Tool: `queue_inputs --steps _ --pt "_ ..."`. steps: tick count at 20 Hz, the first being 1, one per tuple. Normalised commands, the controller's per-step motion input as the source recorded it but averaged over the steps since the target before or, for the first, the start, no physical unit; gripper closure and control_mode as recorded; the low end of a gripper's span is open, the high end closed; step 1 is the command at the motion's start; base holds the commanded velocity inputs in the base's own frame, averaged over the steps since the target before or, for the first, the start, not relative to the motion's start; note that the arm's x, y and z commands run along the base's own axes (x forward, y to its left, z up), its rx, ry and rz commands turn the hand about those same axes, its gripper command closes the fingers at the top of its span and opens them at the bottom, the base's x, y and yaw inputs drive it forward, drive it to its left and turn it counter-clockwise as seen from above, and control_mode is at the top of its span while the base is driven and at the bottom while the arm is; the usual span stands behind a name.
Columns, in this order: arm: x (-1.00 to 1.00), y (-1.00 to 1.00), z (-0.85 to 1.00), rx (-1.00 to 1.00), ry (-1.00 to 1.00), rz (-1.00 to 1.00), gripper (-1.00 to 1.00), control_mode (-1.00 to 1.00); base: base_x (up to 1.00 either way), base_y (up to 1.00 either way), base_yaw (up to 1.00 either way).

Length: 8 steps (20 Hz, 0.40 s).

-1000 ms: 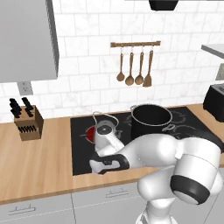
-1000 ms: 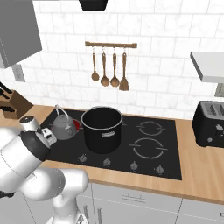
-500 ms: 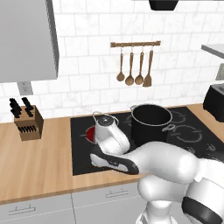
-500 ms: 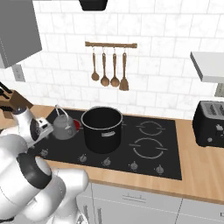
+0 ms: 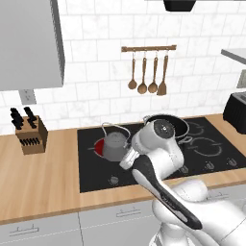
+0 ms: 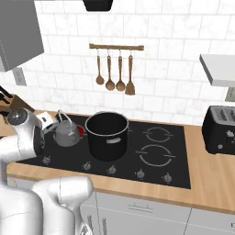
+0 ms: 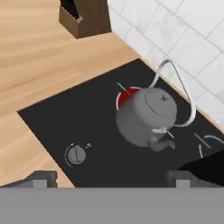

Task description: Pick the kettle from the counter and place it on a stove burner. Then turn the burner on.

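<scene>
Kettle [image 7: 146, 117] sits on glowing red stove burner [image 7: 127, 96], silver knob [image 7: 77, 154] at 7 o'clock; claw [image 7: 109, 178] wide, holding nothing.

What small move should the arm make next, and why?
Probably back away and stop. The kettle already sits on the stove burner, which glows red beside it, so the heat looks on. The gripper hangs open above the cooktop, clear of the knob and holding nothing.
</scene>
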Motion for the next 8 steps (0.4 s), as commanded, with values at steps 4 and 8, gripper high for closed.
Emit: queue_inputs --steps 4,8 --pt "-0.55 -1.00 0.99 0.46 -0.42 0.00 -1.00 -1.00 0.00 0.00 0.00" --pt "-0.49 -1.00 1.00 0.47 -0.41 0.00 -1.00 -1.00 0.00 0.00 0.00"
